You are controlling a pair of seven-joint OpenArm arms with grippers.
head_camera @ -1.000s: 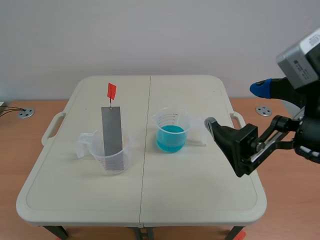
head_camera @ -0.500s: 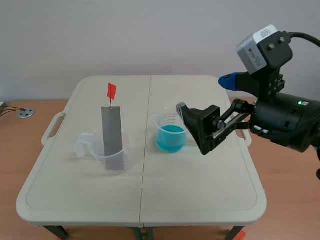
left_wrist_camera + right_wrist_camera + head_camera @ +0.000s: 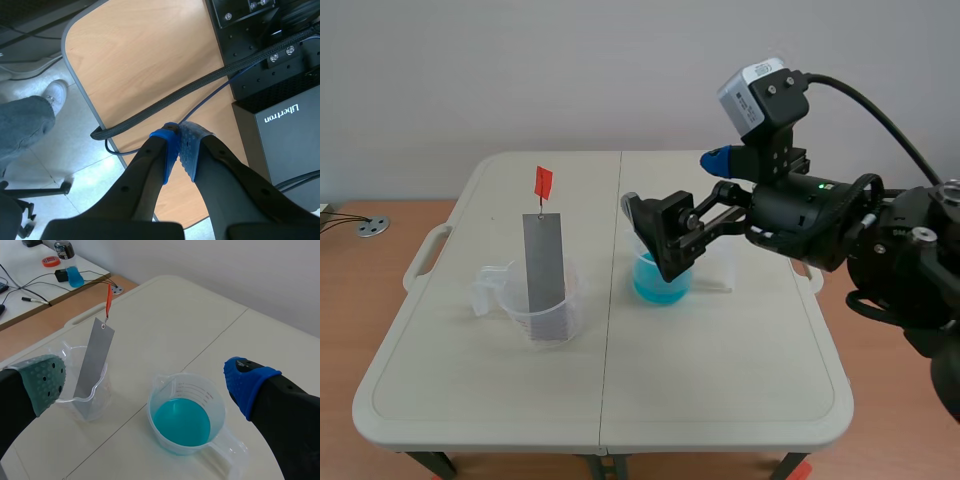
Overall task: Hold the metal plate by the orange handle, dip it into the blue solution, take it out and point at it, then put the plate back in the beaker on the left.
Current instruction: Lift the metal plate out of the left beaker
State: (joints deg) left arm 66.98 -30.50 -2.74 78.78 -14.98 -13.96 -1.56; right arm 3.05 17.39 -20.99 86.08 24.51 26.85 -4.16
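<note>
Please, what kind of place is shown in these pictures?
Probably a robotics lab staging a chemistry-style test: the right gripper over a folding table, a beaker of blue solution, a metal plate standing in a clear beaker.

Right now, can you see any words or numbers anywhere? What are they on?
"Libertron": on the black box, seen in the left wrist view.
Scale marks on the beaker of blue solution: too small to read.
Scale marks on the left beaker: blurred.
Label on the wrist camera: too small to read.
</note>
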